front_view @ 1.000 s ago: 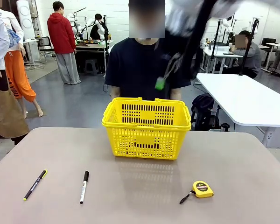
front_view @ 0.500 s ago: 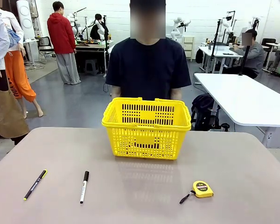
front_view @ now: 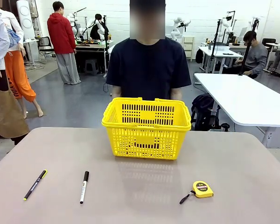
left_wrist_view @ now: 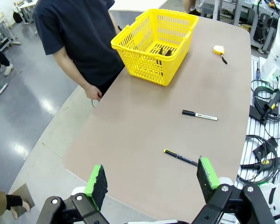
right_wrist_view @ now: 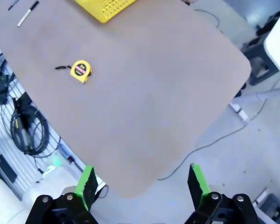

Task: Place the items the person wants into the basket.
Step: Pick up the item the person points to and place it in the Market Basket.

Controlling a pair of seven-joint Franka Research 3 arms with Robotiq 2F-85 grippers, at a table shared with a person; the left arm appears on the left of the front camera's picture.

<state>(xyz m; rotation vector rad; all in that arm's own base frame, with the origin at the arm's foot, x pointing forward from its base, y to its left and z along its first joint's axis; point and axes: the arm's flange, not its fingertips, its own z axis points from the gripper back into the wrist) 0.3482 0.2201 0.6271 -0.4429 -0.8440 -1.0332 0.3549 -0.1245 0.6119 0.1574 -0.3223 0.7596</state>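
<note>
The yellow basket (front_view: 147, 140) stands mid-table in front of the person (front_view: 148, 65) in a black T-shirt. From the left wrist view, a dark item (left_wrist_view: 164, 51) lies inside the basket (left_wrist_view: 144, 65); I cannot tell what it is. A small yellow tape measure (front_view: 201, 189) with a black strap lies on the near right of the table, also seen as the tape measure (left_wrist_view: 218, 49) and the tape measure (right_wrist_view: 80, 71). My left gripper (left_wrist_view: 152, 179) hangs open high above the table's left end. My right gripper (right_wrist_view: 142, 182) is open, high over the right end. Both hold nothing.
Two black pens (front_view: 84, 186) (front_view: 35, 185) lie on the near left of the table. Cables and gear (left_wrist_view: 266, 107) sit on the slatted metal base on the robot's side. A white table (front_view: 247, 100) stands at the right behind. The person's hand (left_wrist_view: 92, 92) hangs at the table's far edge.
A blurred arm with a green-padded gripper hung above the basket a second ago; it has left the front view. Nothing on the table has moved.
</note>
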